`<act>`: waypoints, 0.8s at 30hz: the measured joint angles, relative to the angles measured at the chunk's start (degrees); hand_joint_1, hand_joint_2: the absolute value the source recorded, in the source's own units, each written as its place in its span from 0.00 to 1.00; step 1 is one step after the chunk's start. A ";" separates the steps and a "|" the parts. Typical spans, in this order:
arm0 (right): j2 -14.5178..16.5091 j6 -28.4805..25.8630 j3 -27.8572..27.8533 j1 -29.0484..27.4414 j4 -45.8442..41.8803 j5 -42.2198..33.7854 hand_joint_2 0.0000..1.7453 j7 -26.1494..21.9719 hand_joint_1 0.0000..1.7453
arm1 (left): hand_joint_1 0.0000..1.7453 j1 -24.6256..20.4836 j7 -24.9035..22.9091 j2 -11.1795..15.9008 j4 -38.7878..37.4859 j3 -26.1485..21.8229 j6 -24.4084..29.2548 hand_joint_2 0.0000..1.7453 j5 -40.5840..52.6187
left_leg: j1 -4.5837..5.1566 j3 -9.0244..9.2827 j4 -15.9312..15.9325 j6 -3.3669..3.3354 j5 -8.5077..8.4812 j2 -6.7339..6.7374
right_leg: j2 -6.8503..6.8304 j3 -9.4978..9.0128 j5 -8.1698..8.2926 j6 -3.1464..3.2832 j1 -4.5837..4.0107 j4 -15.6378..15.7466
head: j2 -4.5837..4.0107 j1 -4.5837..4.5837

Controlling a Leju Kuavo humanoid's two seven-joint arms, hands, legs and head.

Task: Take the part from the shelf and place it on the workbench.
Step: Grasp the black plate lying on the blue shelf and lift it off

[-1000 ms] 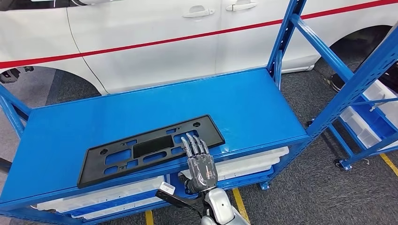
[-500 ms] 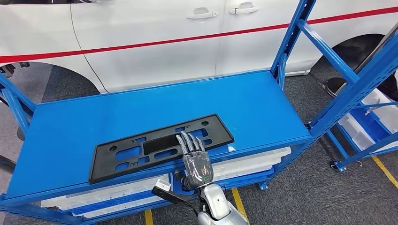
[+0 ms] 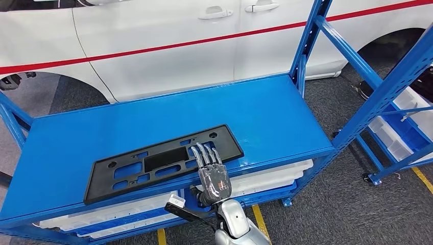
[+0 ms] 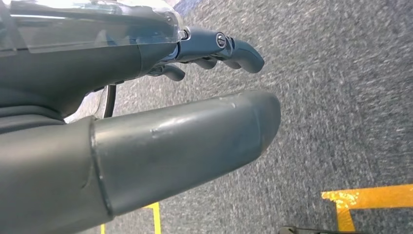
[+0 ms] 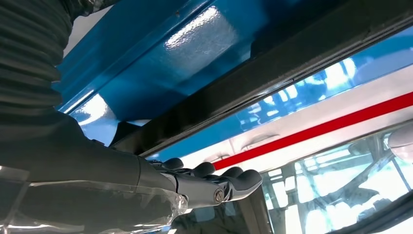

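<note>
Black part (image 3: 162, 162) is lying on the blue shelf (image 3: 286, 117) as the right hand (image 3: 213, 173), fingers (image 3: 204, 153) straight and slightly apart, is held just above its edge, likely needing closure next.

We see our right hand (image 3: 215, 179) as dark grey with a clear cover and red markings, above a silver forearm; our left hand (image 4: 146, 122) has a thick grey thumb.

A car workshop or assembly hall, by the look of it; a white car (image 3: 168, 46) with a red stripe stands behind a blue steel shelf (image 3: 168, 120); grey carpet-like floor (image 3: 327, 214) carries yellow marking lines (image 3: 260, 220); more blue racking (image 3: 393, 87) holds what may be white parts.
</note>
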State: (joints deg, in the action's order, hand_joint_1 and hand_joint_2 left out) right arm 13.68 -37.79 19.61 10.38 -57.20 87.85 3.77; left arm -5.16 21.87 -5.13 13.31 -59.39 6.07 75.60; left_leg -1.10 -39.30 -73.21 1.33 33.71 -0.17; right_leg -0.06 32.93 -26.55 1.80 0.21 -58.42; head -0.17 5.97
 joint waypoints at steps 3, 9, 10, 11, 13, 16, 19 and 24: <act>0.14 0.00 1.01 0.38 -0.43 -0.90 1.00 -0.33 0.00 | 0.00 0.12 0.03 -0.03 -0.02 0.01 -0.03 0.00 -0.01 | 0.00 2.70 5.73 -0.23 -4.55 0.01 | 0.11 -0.01 -0.23 -0.08 -0.02 -0.37 | 0.01 0.00; 0.51 -0.02 3.69 1.45 -2.31 -1.26 1.00 -0.44 0.00 | 0.00 0.23 0.39 -0.14 -0.03 0.01 -0.33 0.00 -0.20 | 0.37 6.76 14.74 -1.88 -7.09 -0.11 | 0.17 0.24 -0.45 -1.65 -0.35 -0.79 | 0.02 0.02; 0.53 -0.02 3.99 1.56 -2.56 -1.28 1.00 -0.36 0.00 | 0.00 0.29 0.39 -0.18 -0.03 0.01 -0.39 0.00 -0.21 | 0.23 6.86 14.98 -2.23 -7.25 -0.09 | 0.17 0.37 -0.88 -1.96 -0.35 -1.27 | 0.02 0.03; 0.53 -0.02 4.24 1.72 -2.76 -1.28 1.00 -0.17 0.00 | 0.00 0.29 0.39 -0.22 -0.04 0.01 -0.45 0.00 -0.19 | 0.07 6.94 15.23 -2.63 -7.43 -0.04 | 0.17 1.01 -1.95 -2.24 -0.34 -2.79 | 0.02 0.03; 0.52 -0.02 4.53 1.99 -2.96 -1.48 1.00 0.16 0.00 | 0.00 0.23 0.31 -0.25 -0.04 0.03 -0.64 0.00 0.02 | 0.06 6.92 15.40 -3.12 -7.57 0.03 | 0.16 3.84 -5.37 -2.64 -0.19 -8.91 | 0.02 0.04; 0.50 -0.02 4.76 2.88 -2.55 -3.36 1.00 -0.51 0.00 | 0.00 0.22 -0.13 -0.24 -0.04 0.20 -0.95 0.00 0.53 | 0.15 6.74 15.19 -3.27 -7.51 0.04 | 0.13 7.56 -7.45 -2.85 0.02 -16.31 | 0.01 0.03; 0.65 -0.02 5.29 4.89 -2.14 -4.65 1.00 -1.25 0.00 | 0.00 0.11 -0.31 -0.35 -0.04 0.37 -1.09 0.00 0.71 | 0.19 6.84 14.88 -3.10 -7.30 -0.03 | 0.13 3.50 -2.15 -2.30 -0.02 -7.81 | 0.01 0.03; 1.01 -0.02 6.29 6.56 -2.09 -4.68 1.00 -0.79 0.00 | 0.00 -0.20 -0.29 -0.56 -0.06 0.47 -1.31 0.00 1.07 | 0.43 6.58 14.84 -1.72 -7.25 -0.13 | 0.22 0.47 -0.08 -1.15 -0.39 -0.51 | 0.00 0.01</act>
State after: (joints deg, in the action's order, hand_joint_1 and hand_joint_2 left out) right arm 14.68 -37.81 25.90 16.94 -59.30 83.18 2.98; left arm -5.36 21.57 -5.68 13.25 -58.92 4.76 76.66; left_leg -0.67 -32.72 -58.37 -0.39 26.47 -0.30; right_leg 0.16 33.40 -26.63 0.65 -0.18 -58.93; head -0.16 5.98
